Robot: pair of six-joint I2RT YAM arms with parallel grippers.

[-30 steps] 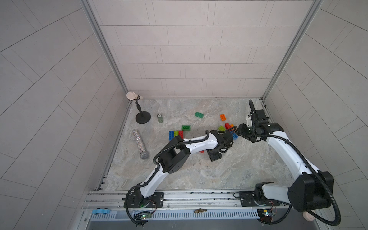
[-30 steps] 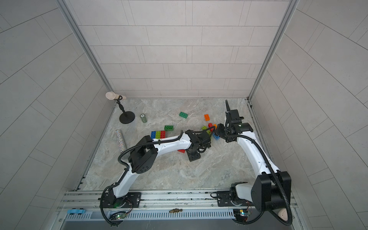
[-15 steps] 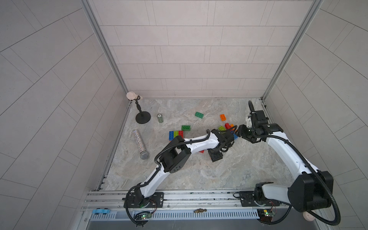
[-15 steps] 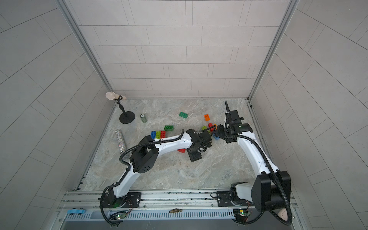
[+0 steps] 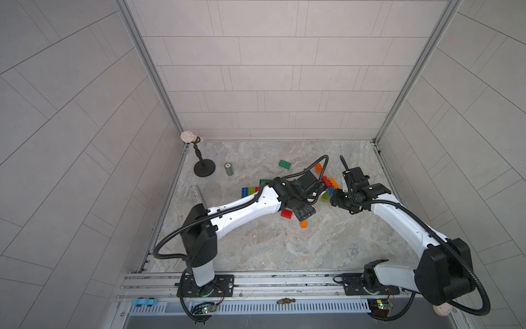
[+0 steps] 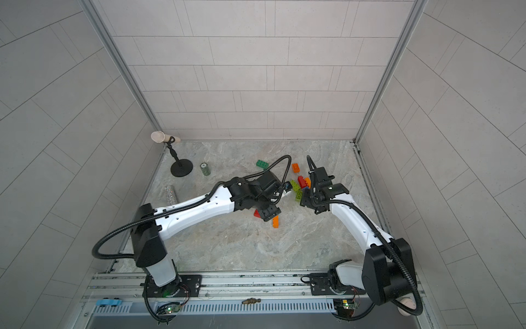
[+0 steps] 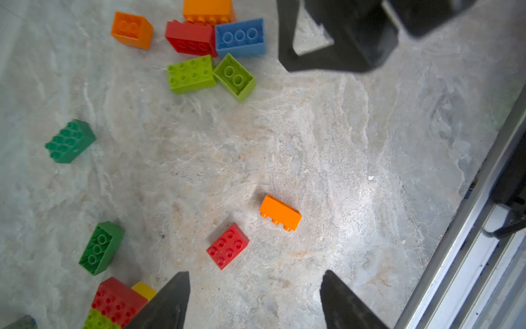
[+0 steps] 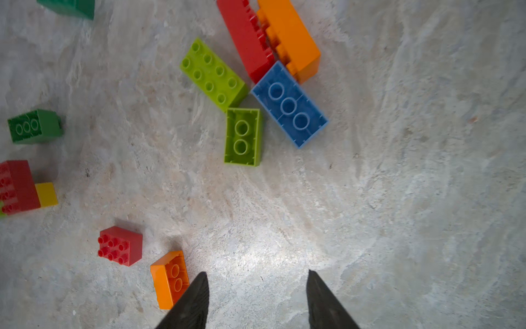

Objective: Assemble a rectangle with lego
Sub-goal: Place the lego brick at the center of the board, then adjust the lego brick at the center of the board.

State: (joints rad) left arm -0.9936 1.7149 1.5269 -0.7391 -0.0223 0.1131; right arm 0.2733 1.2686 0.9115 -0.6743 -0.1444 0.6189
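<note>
Lego lies scattered on the marble floor. My left gripper (image 5: pixel 305 213) (image 7: pixel 254 280) hangs open over bare floor and holds nothing. Just beyond its tips lie a small orange brick (image 7: pixel 280 212) (image 5: pixel 303 224) on its side and a red brick (image 7: pixel 227 245) (image 5: pixel 286 214). My right gripper (image 5: pixel 336 199) (image 8: pixel 257 275) is also open and empty, near a pile of lime (image 8: pixel 213 74), blue (image 8: pixel 289 105), red (image 8: pixel 244 37) and orange (image 8: pixel 287 37) bricks. A joined row of blue, lime and red bricks (image 5: pixel 249 191) sits partly under the left arm.
A black stand (image 5: pixel 203 168) carrying a beige cylinder, a small green can (image 5: pixel 228 169) and a glittery tube (image 5: pixel 195 194) are at the left side. Loose dark green (image 5: pixel 284 164) and orange (image 5: pixel 318 167) bricks lie farther back. Tiled walls close in three sides.
The left gripper's jaws have spread wider and the gripper has shifted slightly back; the small orange brick now lies free on the floor past its tips. The right arm has moved to the left.
</note>
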